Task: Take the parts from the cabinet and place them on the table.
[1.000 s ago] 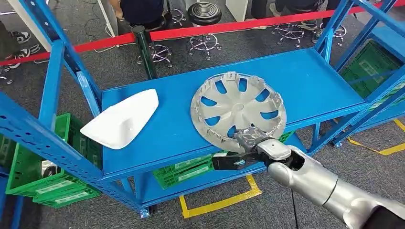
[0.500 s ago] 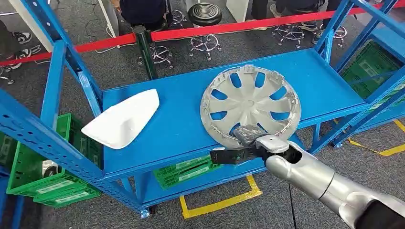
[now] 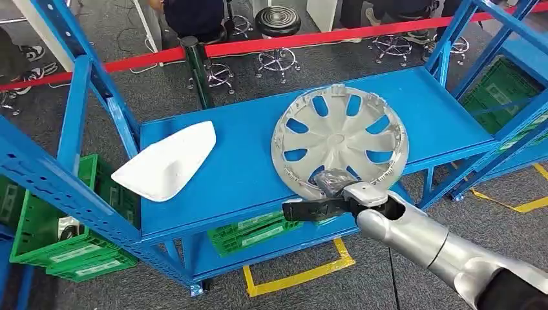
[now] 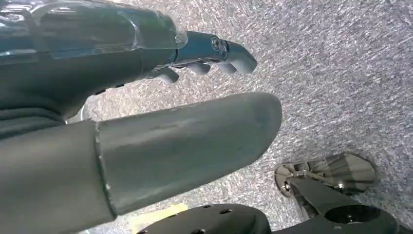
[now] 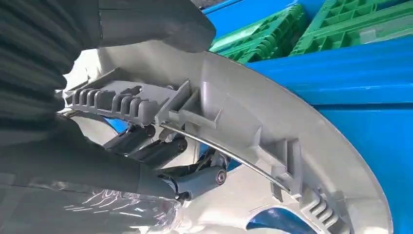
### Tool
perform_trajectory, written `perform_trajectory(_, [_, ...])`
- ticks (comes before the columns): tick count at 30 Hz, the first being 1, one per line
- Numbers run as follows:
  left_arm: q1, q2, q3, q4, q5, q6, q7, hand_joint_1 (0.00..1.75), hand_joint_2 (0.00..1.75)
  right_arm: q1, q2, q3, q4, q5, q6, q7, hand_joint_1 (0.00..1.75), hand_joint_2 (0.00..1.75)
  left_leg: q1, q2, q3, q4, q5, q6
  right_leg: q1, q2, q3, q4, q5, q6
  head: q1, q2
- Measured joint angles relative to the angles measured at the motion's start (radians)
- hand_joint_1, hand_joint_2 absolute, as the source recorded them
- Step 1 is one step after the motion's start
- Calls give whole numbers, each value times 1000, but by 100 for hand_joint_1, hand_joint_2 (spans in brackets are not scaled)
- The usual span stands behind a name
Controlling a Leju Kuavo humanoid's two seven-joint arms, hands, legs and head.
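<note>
Since a second ago the wheel cover (image 3: 340, 141) has slid toward 3 o'clock along the blue shelf (image 3: 239, 174) and tipped up at its near edge; over the last half second it barely moved. Right hand (image 3: 336, 187) grips the cover's rim at the 6 o'clock point, thumb on one face, dark fingers (image 5: 160, 151) hooked through onto the ribbed inner side, as the right wrist view shows. Cover is silver-grey, with spoke openings showing blue shelf through them; its far edge rests on the shelf, near edge overhangs the shelf front.

White moulded part (image 3: 165, 161) lies flat on the same shelf, at 9 o'clock from the cover and well apart from it, untouched.

Left hand (image 4: 146, 97) hangs over grey carpet, fingers apart, nothing in it.

Green crates (image 3: 64, 245) sit under the shelf, at 7 o'clock. Red barrier tape (image 3: 291, 40) runs across at 12 o'clock, stools (image 3: 276, 26) beyond it.
</note>
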Motion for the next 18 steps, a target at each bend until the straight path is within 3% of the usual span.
perform_trajectory(1, [0, 0, 0, 0, 0, 0, -7, 0, 175, 0, 1, 2, 1, 0, -3, -4, 175, 175, 0, 0, 0, 0, 0, 0, 0, 0, 0, 0, 0, 0, 0, 0])
perform_trajectory(8, [0, 2, -9, 0, 0, 3, -135, 0, 175, 0, 4, 10, 9, 3, -37, -20, 175, 175, 0, 0, 1, 0, 0, 0, 0, 0, 1, 0, 0, 0, 0, 0])
perform_trajectory(15, [1, 5, -32, 0, 28, 34, -171, 0, 175, 10, -8, 11, 6, -2, -63, -21, 175, 175, 0, -4, 1, 0, 0, 0, 0, -2, 1, -1, 0, 0, 0, 0])
perform_trajectory(18, [1, 5, -32, 0, 39, 74, -204, 0, 175, 31, -15, 5, -2, -1, -123, -17, 175, 175, 0, -8, 1, 0, 0, 0, 0, -5, 2, -2, 0, 0, -1, 0])
